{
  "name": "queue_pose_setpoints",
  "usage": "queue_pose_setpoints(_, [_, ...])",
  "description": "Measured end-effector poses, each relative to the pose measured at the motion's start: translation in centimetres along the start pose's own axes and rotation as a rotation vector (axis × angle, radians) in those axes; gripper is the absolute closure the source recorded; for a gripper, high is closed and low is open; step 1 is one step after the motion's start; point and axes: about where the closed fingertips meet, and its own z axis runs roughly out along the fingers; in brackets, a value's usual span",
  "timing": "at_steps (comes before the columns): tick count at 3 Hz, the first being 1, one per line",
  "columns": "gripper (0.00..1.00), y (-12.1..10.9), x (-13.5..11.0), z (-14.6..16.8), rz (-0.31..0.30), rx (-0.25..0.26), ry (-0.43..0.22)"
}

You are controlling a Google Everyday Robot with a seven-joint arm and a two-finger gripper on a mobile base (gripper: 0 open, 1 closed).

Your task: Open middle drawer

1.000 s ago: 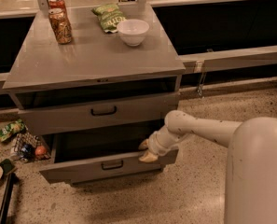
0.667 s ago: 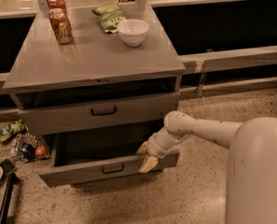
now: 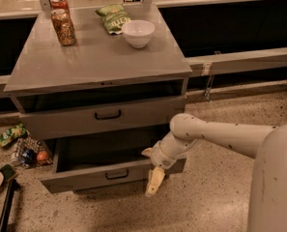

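Note:
The middle drawer is a wide grey drawer with a small black bar handle. It stands pulled well out of the grey cabinet, showing a dark shallow interior. My gripper is at the right end of the drawer's front panel. One finger hangs down outside the front and the other sits just inside over the rim. The fingers are spread wide, straddling the front edge without clamping it.
The drawer above sits slightly out. On the cabinet top stand two cans, a green chip bag and a white bowl. Litter and a small wire basket lie on the floor at left. A counter runs behind.
The middle drawer has slid further out toward the camera. My gripper has moved with it, rising a little, and its outer finger now hangs below the front panel.

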Motion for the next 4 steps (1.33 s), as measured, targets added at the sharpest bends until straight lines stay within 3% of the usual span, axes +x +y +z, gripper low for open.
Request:
queue_pose_setpoints(1, [0.17,-1.8,0.6,-2.1,-0.020,0.068,0.049])
queue_pose_setpoints(2, [0.48,-4.9,2.4,-3.8,-0.048,0.179,0.096])
queue_pose_setpoints(4, [0.95,-9.0,4.3,-5.5,-0.094,0.372,0.131])
